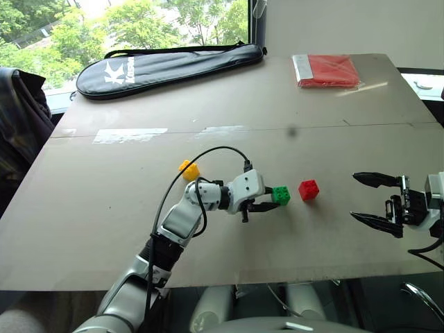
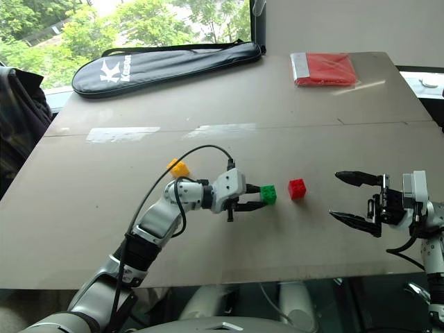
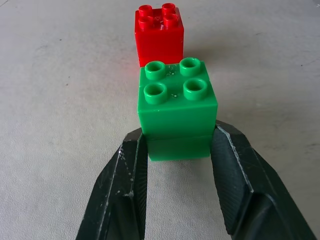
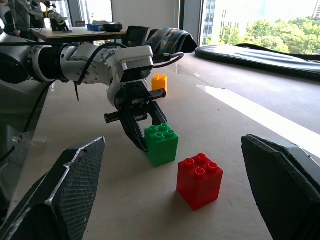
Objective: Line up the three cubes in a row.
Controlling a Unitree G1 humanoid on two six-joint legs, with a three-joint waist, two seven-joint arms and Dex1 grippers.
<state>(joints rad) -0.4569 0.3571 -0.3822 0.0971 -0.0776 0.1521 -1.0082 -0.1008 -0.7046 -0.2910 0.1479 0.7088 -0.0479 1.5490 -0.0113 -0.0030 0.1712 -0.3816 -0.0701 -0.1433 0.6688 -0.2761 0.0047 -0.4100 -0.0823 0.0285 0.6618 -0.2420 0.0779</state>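
Your left gripper (image 1: 272, 201) reaches out across the grey tabletop (image 1: 104, 208) toward your right, forearm angled up from the near edge and the wrist bent so the two black fingers (image 3: 125, 185) lie low over the surface. They are pinched onto the lower half of the small green studded plastic cube (image 1: 281, 195), one finger on each side (the left wrist view shows both pads flat against its side walls). The cube's base looks to be on the table.

The small red studded plastic cube (image 1: 309, 189) sits just beside the green one, on the side away from your left gripper, with a narrow gap between them. The small yellow studded plastic cube (image 1: 189, 169) rests apart from both, behind your left forearm.

Your right gripper (image 1: 373, 199) hovers to the right of the red cube, well clear of it, pointing across at the cubes with its fingers spread wide and holding nothing.

At the far edge lie a long black zipped racket bag (image 1: 166, 66) and a flat red packet (image 1: 329, 70).
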